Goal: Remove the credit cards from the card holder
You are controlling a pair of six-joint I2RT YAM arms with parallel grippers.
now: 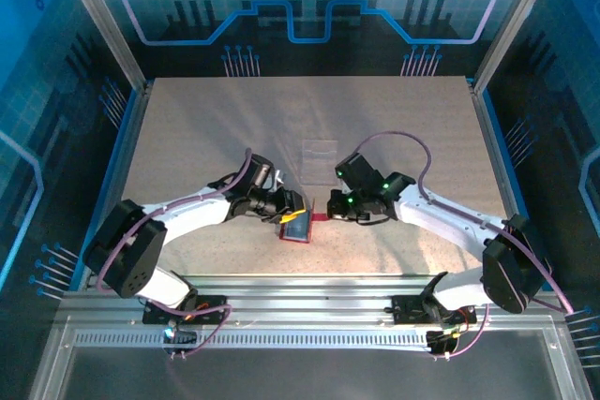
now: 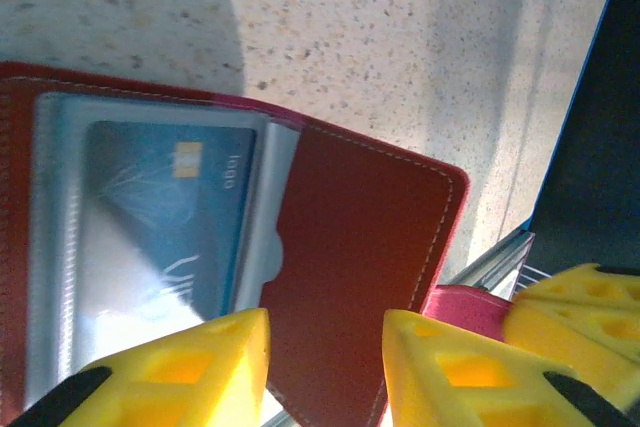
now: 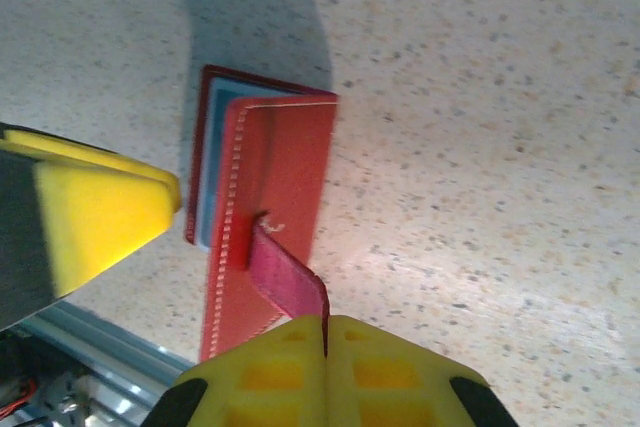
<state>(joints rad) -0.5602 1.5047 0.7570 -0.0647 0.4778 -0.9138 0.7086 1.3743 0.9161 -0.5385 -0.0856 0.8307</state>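
Observation:
The red card holder (image 1: 296, 229) lies open on the table near the front edge, between the two arms. In its clear pocket sits a blue credit card (image 2: 170, 207) with pale markings, under the greyish plastic. My left gripper (image 2: 325, 332) hovers low over the holder's red flap (image 2: 350, 237) with its yellow fingers apart and nothing between them. My right gripper (image 3: 326, 332) is shut on the holder's pink-red snap tab (image 3: 285, 277), which is pulled up off the red cover (image 3: 280, 177). A left finger (image 3: 100, 217) shows beside the holder's edge.
A clear plastic tray (image 1: 320, 152) lies flat on the speckled table behind the grippers. The metal rail of the table's front edge (image 1: 309, 288) runs just in front of the holder. Blue walls (image 1: 75, 138) close in both sides.

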